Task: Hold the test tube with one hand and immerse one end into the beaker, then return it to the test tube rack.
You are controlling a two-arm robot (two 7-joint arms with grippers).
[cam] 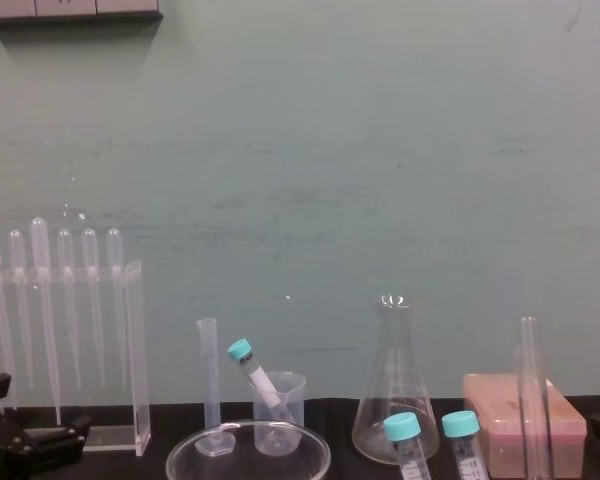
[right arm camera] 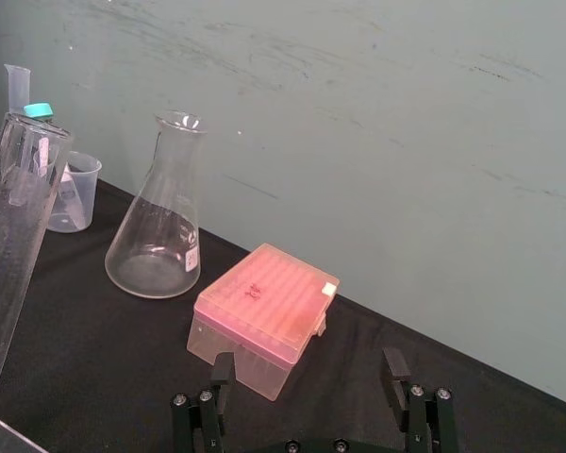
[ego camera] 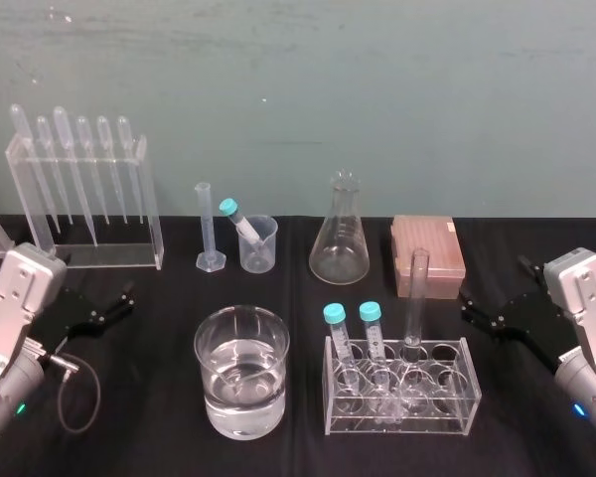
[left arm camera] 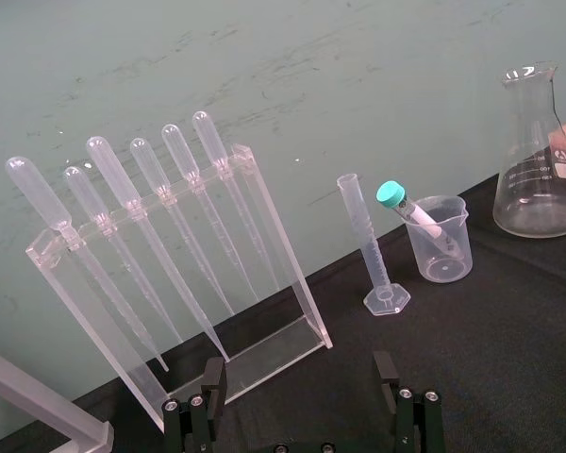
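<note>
The right end effector hovers over the black surface at its 3 o'clock side, released, jaws spread wide and gripping nothing; the left end effector sits parked at the 9 o'clock side, equally released. The test tube stands upright in the test tube rack, its long axis vertical and its open mouth well above the rack's top; from the right end effector it lies just beside, at about 9 o'clock, so that arm is clearly the nearer. The likely approach is a sideways reach to grip the bare glass above the rack, then a straight lift. The beaker waits at roughly 9 o'clock from the rack, well forward of the back edge, with water inside it.
</note>
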